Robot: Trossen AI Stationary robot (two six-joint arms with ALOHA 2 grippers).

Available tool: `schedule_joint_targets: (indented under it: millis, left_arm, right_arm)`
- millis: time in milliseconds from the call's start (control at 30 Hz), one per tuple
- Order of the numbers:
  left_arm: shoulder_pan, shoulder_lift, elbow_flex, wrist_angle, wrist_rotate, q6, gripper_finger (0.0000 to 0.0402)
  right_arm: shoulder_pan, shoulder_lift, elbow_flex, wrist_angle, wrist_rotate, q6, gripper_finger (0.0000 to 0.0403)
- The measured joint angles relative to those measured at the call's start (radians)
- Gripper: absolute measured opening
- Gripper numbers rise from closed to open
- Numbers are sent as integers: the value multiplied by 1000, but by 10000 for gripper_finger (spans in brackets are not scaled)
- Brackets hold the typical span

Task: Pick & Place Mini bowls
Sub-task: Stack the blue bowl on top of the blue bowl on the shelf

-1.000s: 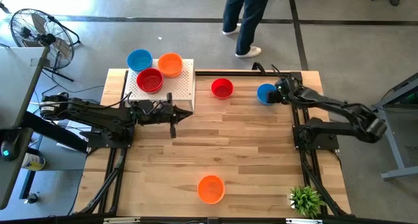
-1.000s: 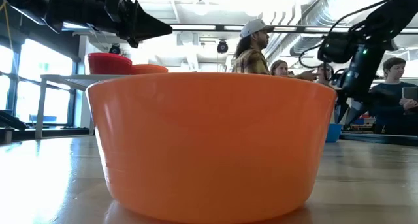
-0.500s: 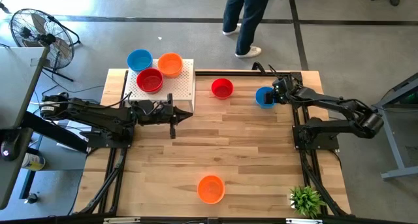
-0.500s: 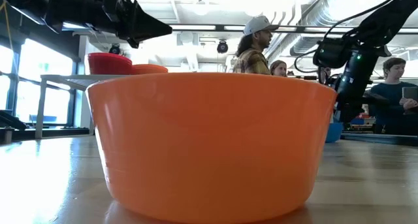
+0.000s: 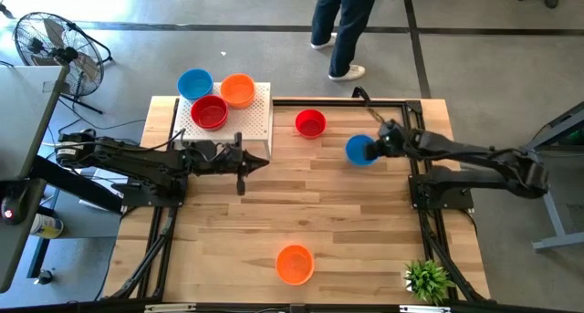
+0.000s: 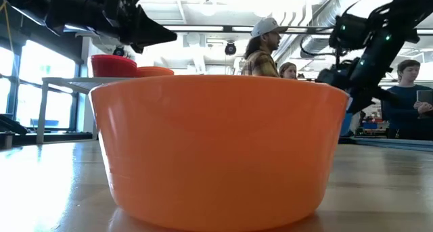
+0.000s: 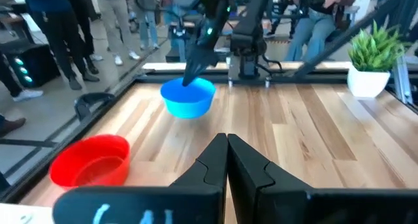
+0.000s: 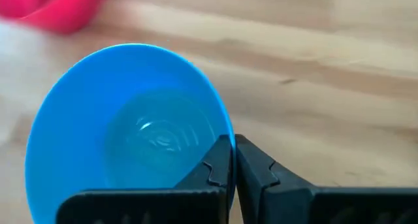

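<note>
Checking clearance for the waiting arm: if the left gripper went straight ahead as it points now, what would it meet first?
Probably the blue bowl held by the right gripper; the left gripper is shut, bare table between.

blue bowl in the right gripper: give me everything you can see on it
The blue bowl is small, round, glossy, plastic-looking and empty. The right gripper is shut on its rim, one finger inside, one outside. It hangs tilted, apparently clear of the wooden table, near the red bowl.
</note>
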Motion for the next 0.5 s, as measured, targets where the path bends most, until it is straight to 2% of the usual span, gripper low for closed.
schedule_joint_targets:
  millis: [267,400,500]
  left_arm:
    - [-6,0,8,-102,21,-39,3]
    - [-51,0,57,-236,17,-20,3]
    - [-93,29,113,-311,-28,6,3]
  right_arm:
    - [296,65,47,84,57,148,2]
    - [381,163,141,85,103,158,1]
    - [414,264,229,86,113,138,1]
